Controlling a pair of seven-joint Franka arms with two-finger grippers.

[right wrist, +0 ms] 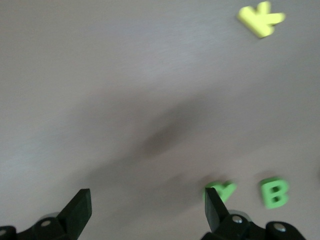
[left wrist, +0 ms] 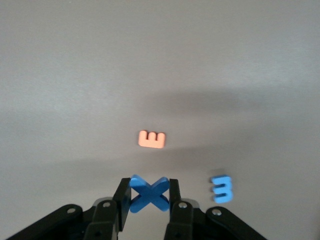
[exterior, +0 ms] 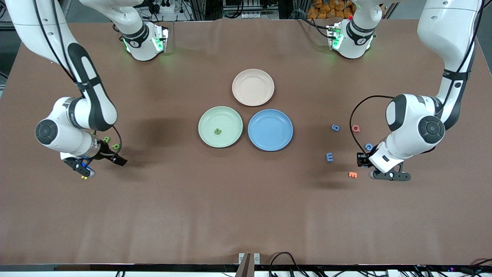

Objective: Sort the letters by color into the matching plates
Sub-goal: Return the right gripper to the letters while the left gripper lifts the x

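Counting from the green plate at the middle of the bench, we find three plates in all: the blue plate just beside it on the side toward the left arm's end, and a beige-pink plate farther from the front camera than both. One green letter lies in the green plate; the blue plate holds nothing.

Toward the left arm's end from the green plate, we count three blue letters on the bench: a blue 6-shaped piece, a blue C and a blue E. A fourth, the blue X, is pinched between the fingers of the left hand, which hangs low over the bench near an orange E. A red Q lies beside the 6-shaped piece.

Toward the right arm's end from the green plate, we see the right hand with its fingers spread wide and nothing between them, low over the bench. Beside it lie two green letters, a green Y and a green B, and a yellow K a little apart. Something blue shows under the right hand in the front view; we cannot tell what it is.
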